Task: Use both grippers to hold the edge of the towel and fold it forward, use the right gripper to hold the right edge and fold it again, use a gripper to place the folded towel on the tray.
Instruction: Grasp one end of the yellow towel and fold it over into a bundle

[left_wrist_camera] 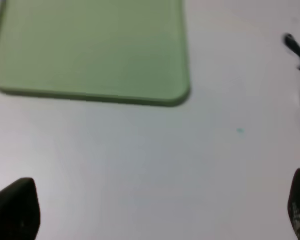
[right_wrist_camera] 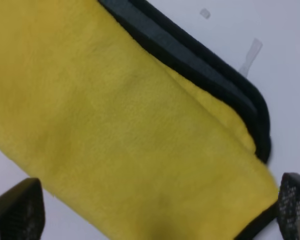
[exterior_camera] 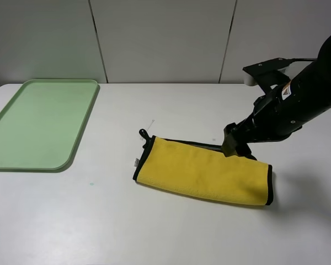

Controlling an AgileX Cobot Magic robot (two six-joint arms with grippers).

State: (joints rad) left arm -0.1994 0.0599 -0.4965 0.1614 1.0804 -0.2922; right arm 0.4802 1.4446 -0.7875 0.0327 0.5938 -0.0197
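Observation:
The yellow towel (exterior_camera: 201, 172) lies folded in half on the white table, its black hems (right_wrist_camera: 200, 65) stacked along the far side. Its corner loop (exterior_camera: 144, 134) sticks out at the left end, and the black-trimmed right edge (exterior_camera: 270, 185) is at the right end. My right gripper (exterior_camera: 234, 146) hovers over the towel's far side near that right end. In the right wrist view the right gripper (right_wrist_camera: 155, 212) is open, with the towel (right_wrist_camera: 115, 125) below it and nothing gripped. The left gripper (left_wrist_camera: 155, 210) is open over bare table near the pale green tray (left_wrist_camera: 90, 50). The left arm is outside the exterior view.
The tray (exterior_camera: 41, 124) sits at the far left of the table with nothing on it. A grey panelled wall stands behind the table. The loop (left_wrist_camera: 290, 42) shows at the margin of the left wrist view.

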